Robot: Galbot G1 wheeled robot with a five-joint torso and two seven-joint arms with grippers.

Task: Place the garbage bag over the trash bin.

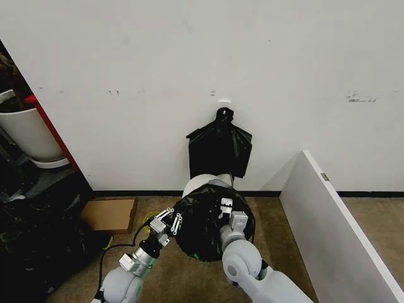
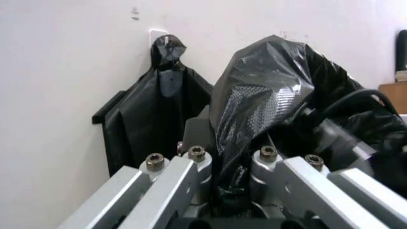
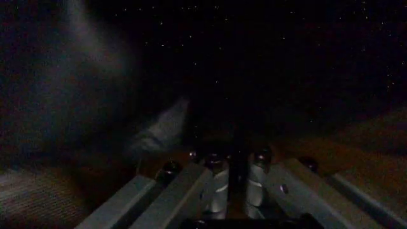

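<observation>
Brown cardboard, a flat box, lies on the floor at the far left by the wall, well clear of the work. Next comes the left gripper, at the left flank of the thin glossy black plastic garbage bag; in the left wrist view its fingers stand close together with a fold of the film pinched between them. The bag is draped over the round cream-white plastic trash bin, which stands on the floor against the white wall; only the back of the bin's rim shows bare above the film, so the far edge does not look covered yet. Above it, a bunch of black bags hangs knotted from a wall hook. The right gripper sits on the right side of the bag; its wrist view is dark with film, and its fingers are shut, gripping the film. A white panel stands farther right.

Risks, as I judge them: the light bin could tip or slide towards the wall if both arms pull unevenly; the thin film could tear at the left pinch; and the loose bag could slip off the uncovered back rim
</observation>
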